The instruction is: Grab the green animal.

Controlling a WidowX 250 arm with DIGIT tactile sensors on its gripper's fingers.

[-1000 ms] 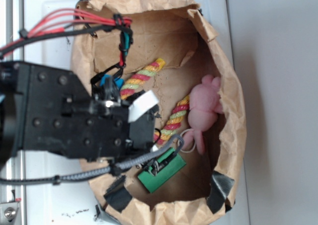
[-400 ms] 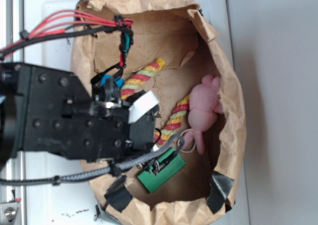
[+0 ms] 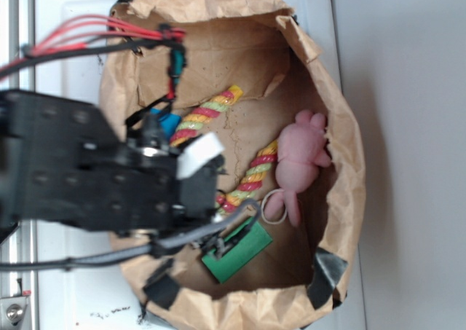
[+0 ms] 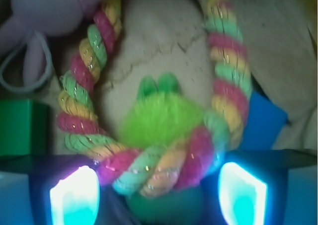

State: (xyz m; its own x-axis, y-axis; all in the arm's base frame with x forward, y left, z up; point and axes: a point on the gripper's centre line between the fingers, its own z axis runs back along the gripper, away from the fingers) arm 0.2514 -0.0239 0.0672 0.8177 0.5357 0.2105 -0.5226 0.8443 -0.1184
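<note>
- Gripper (image 4: 159, 192) fingers (image 4: 74, 195) spread wide, holding nothing.
- Green animal (image 4: 161, 118) sits between them, probably under the rope (image 4: 149, 168).
- Descend past the rope, then close.

Lime-green animal (image 4: 160, 116); pink-yellow-green striped rope (image 4: 84, 66).

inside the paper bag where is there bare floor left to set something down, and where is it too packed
Bare brown floor lies inside the rope's U, above the green animal, and in the exterior view between the dark green block and the pink plush. It is crowded at the rope's bend, where the green animal nestles near the gripper.
</note>
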